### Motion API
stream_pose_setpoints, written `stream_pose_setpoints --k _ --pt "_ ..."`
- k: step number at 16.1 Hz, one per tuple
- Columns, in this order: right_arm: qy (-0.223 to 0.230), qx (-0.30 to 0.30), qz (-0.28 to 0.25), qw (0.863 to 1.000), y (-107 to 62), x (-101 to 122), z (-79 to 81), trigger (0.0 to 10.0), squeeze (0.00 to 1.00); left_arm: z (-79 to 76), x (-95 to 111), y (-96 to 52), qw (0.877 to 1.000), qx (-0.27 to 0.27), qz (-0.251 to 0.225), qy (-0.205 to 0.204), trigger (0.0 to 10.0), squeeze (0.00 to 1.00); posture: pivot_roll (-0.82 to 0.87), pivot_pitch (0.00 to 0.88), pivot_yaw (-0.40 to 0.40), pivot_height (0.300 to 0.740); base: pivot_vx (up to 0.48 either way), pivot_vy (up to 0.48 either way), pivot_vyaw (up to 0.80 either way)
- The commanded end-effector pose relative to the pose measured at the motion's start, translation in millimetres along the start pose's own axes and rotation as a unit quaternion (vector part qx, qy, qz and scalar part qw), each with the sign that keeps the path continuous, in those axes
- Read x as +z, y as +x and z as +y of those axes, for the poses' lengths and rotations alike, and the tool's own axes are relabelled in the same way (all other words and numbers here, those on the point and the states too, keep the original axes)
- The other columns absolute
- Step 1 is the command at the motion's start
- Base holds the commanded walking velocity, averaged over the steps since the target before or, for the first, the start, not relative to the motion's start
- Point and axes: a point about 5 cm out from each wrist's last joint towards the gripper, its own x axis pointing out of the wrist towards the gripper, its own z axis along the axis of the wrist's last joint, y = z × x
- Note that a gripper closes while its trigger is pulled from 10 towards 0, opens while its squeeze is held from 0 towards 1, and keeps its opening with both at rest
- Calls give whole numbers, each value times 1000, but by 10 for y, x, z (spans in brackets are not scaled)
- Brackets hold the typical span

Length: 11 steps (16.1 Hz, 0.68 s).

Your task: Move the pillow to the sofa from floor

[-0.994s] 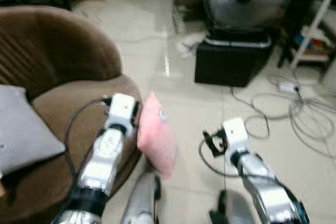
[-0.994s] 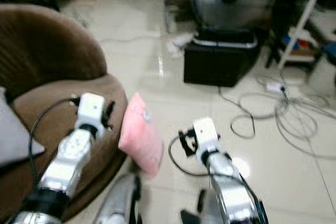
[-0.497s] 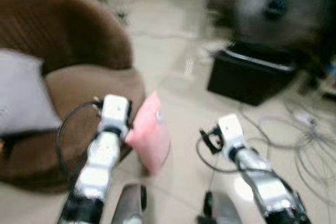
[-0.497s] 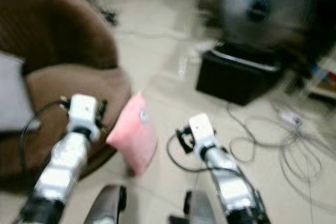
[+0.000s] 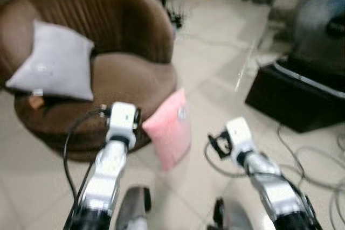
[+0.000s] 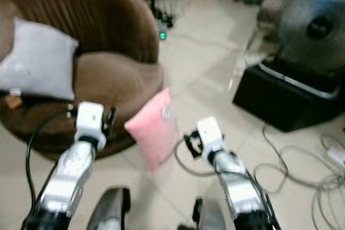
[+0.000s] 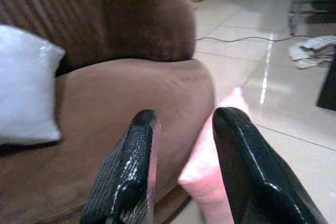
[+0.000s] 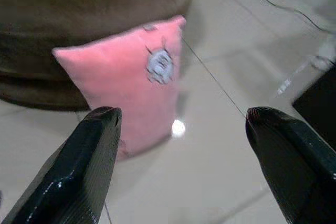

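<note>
Camera view panned leftward since earlier frame; sofa now fully visible. One grey cushion on sofa seat. One pink pillow on floor, upright, long axis near vertical, leaning against sofa front. Left gripper fingers parted, pillow just beyond. Right gripper fingers released, wide, pillow ahead.
</note>
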Motion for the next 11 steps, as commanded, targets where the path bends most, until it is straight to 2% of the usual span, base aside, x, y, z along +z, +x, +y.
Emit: stream_pose_setpoints --k 1,6,11 --pt "10 -9 -3 1000 -15 4 -7 10000 0 50 34 24 1000 -4 -3 12 10000 0 38 0 8 585 0 0 0" --pt "32 -45 2 998 -65 -68 -48 10000 0 -10 50 56 999 -33 -7 13 10000 0 -1 0 52 585 334 0 0" --pt "39 -59 2 997 -119 -105 -63 10000 0 -62 77 83 998 -54 -11 9 10000 0 -17 0 75 585 442 0 0"
